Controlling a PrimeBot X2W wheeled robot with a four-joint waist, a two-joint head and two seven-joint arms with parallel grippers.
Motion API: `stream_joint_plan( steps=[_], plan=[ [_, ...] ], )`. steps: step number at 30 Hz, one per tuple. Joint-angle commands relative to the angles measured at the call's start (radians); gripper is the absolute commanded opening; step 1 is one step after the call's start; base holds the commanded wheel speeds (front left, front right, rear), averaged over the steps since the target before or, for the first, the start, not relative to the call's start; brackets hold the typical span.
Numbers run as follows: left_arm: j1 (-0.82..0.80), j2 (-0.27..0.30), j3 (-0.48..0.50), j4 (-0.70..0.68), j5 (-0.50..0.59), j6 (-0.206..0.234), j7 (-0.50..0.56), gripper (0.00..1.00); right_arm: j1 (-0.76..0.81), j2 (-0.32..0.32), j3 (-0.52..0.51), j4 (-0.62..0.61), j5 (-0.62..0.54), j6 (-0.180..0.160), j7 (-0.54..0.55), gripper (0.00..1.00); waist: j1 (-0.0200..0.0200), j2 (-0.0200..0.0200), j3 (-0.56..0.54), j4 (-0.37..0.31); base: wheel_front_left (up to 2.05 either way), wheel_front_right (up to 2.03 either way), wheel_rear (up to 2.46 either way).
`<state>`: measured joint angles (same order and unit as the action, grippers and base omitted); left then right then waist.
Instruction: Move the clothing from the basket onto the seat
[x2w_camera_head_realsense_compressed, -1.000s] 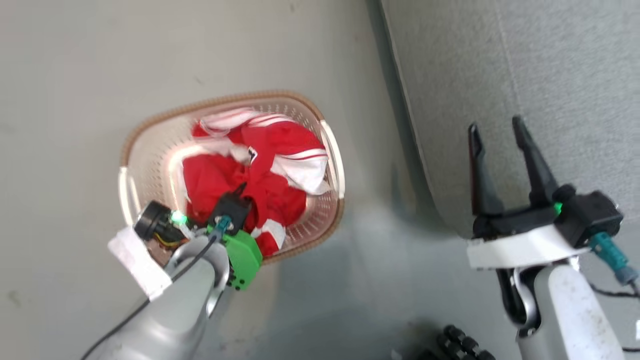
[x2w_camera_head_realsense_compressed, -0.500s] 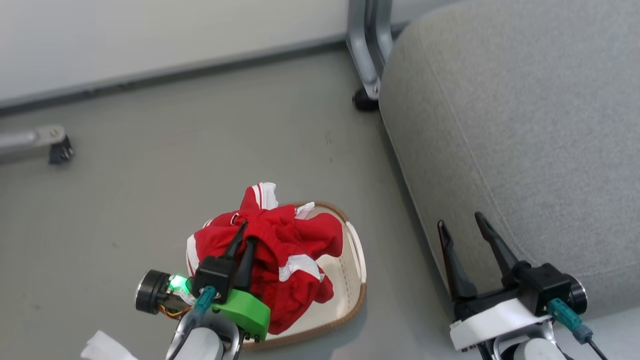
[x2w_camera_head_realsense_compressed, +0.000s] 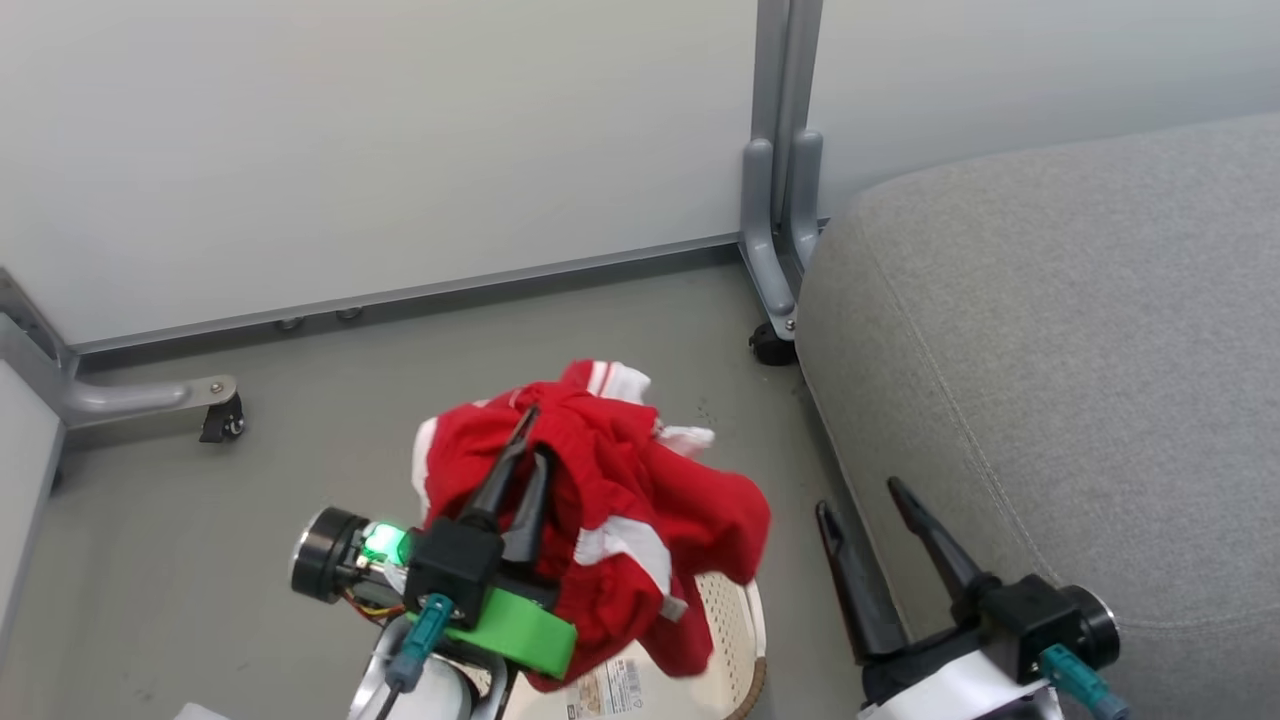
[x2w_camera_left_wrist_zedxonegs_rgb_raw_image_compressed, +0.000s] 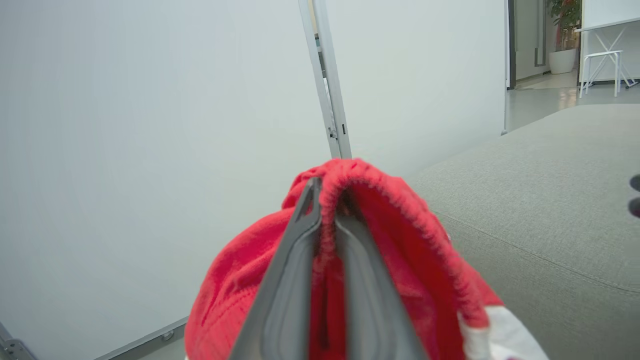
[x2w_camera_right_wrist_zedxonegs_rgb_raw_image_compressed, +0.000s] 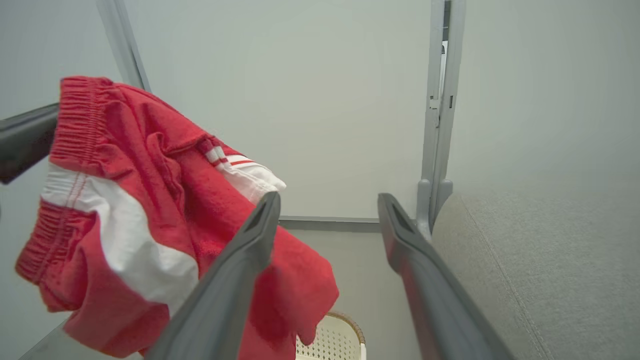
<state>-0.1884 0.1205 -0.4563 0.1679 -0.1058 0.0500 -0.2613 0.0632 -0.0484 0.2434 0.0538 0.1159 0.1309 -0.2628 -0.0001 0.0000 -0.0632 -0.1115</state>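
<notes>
The red clothing (x2w_camera_head_realsense_compressed: 640, 520) with white panels hangs in the air from my left gripper (x2w_camera_head_realsense_compressed: 535, 435), which is shut on its elastic waistband (x2w_camera_left_wrist_zedxonegs_rgb_raw_image_compressed: 330, 200). The garment (x2w_camera_right_wrist_zedxonegs_rgb_raw_image_compressed: 150, 210) dangles above the cream basket (x2w_camera_head_realsense_compressed: 725, 640), whose rim and inner sticker peek out below it at the bottom edge. The basket (x2w_camera_right_wrist_zedxonegs_rgb_raw_image_compressed: 335, 340) also shows low in the right wrist view. The light-grey seat (x2w_camera_head_realsense_compressed: 1080, 380) fills the right side. My right gripper (x2w_camera_head_realsense_compressed: 858, 495) stands open beside the seat's edge, nothing between its fingers (x2w_camera_right_wrist_zedxonegs_rgb_raw_image_compressed: 240, 280).
A pale wall panel runs behind, with a grey metal post (x2w_camera_head_realsense_compressed: 778, 180) and its black caster by the seat's corner. Another metal foot with a caster (x2w_camera_head_realsense_compressed: 215, 410) sits at the left. Grey floor (x2w_camera_head_realsense_compressed: 200, 560) lies around the basket.
My left gripper has lifted the clothing up out of the basket. The head camera has tilted up, bringing the wall and more of the seat into view.
</notes>
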Motion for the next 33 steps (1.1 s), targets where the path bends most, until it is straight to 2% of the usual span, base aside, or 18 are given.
stream_joint_plan(
  steps=[1,8,13,19,24,25,26,27,33],
  plan=[
    [0.019,-0.003,-0.005,-0.009,0.009,-0.008,-0.006,0.0,0.01,-0.007,0.02,-0.002,-0.009,0.0,-0.003,1.0,0.0001,0.0,-0.011,0.011,0.0,0.0,0.0],
    [0.026,-0.03,-0.06,-0.044,0.023,-0.062,-0.006,0.0,-0.039,-0.067,0.193,-0.038,0.026,0.0,-0.003,1.0,0.0001,0.0,-0.024,0.019,0.0,0.0,0.0],
    [0.034,-0.05,-0.093,-0.063,-0.018,-0.109,-0.006,0.0,-0.07,-0.103,0.273,-0.004,0.097,0.0,-0.003,1.0,0.0001,0.0,-0.03,0.023,0.0,0.0,0.0],
    [0.028,-0.063,-0.151,-0.075,-0.084,-0.154,-0.006,0.0,-0.088,-0.102,0.272,0.045,0.08,0.0,-0.003,1.0,0.0001,0.0,-0.035,0.032,0.0,0.0,0.0],
    [0.01,-0.066,-0.194,-0.086,-0.102,-0.165,-0.006,0.0,-0.066,-0.089,0.248,0.072,0.076,0.0,-0.003,1.0,0.0001,0.0,-0.038,0.035,0.0,0.0,0.0],
    [0.007,-0.066,-0.201,-0.088,-0.105,-0.168,-0.006,0.0,-0.063,-0.093,0.256,0.081,0.074,0.0,-0.003,0.51,0.0001,0.0,-0.038,0.036,0.0,0.0,0.0],
    [0.005,-0.066,-0.206,-0.089,-0.107,-0.169,-0.006,0.0,-0.064,-0.098,0.262,0.086,0.073,0.0,-0.003,0.18,0.0001,0.0,-0.039,0.037,0.0,0.0,0.0],
    [0.003,-0.067,-0.21,-0.089,-0.107,-0.17,-0.006,0.0,-0.063,-0.101,0.265,0.092,0.074,0.0,-0.003,0.0,0.0001,0.0,-0.039,0.036,0.0,0.0,0.0],
    [0.004,-0.068,-0.204,-0.084,-0.107,-0.169,-0.006,0.0,-0.052,-0.102,0.261,0.104,0.112,0.0,-0.003,0.0,0.0001,0.0,-0.04,0.034,0.0,0.0,0.0]
  ],
)
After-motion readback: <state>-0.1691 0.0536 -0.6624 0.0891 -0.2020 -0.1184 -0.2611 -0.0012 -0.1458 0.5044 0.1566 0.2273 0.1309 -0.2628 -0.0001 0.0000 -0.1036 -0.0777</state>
